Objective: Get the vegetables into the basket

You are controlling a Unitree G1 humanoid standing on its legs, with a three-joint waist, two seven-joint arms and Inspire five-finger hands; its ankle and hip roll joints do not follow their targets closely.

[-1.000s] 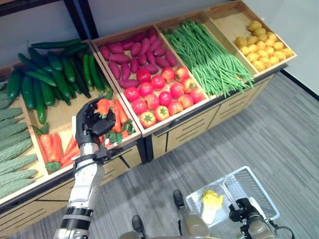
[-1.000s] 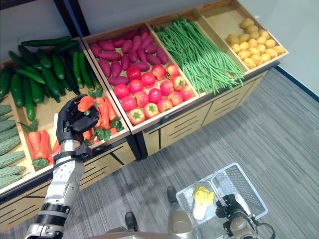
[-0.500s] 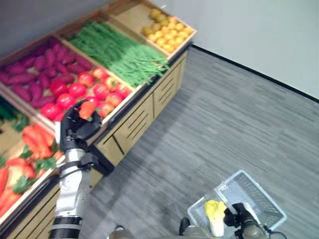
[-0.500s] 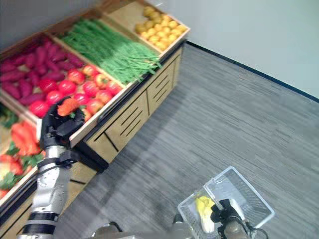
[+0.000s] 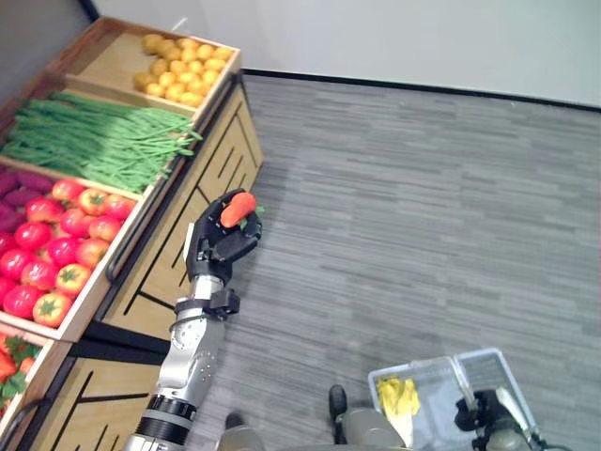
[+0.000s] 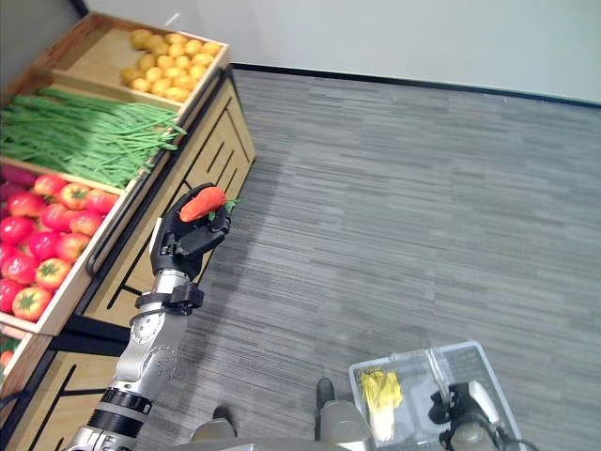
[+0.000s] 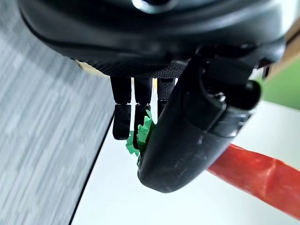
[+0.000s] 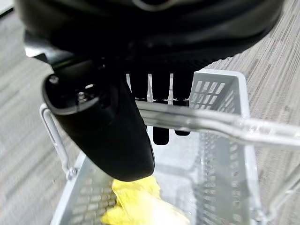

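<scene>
Over ribbed grey carpet [image 5: 423, 188], left hand [image 5: 218, 246] clasps a tapered carrot [image 5: 236, 208].

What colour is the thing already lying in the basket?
Yellow, inside the grey plastic basket; clearest in the right eye view.

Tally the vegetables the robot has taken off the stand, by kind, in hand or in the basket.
carrot, gripped in the left hand: 1
yellow leafy vegetable, lying in the basket that the right hand holds by the handle: 1
Total: 2
</scene>
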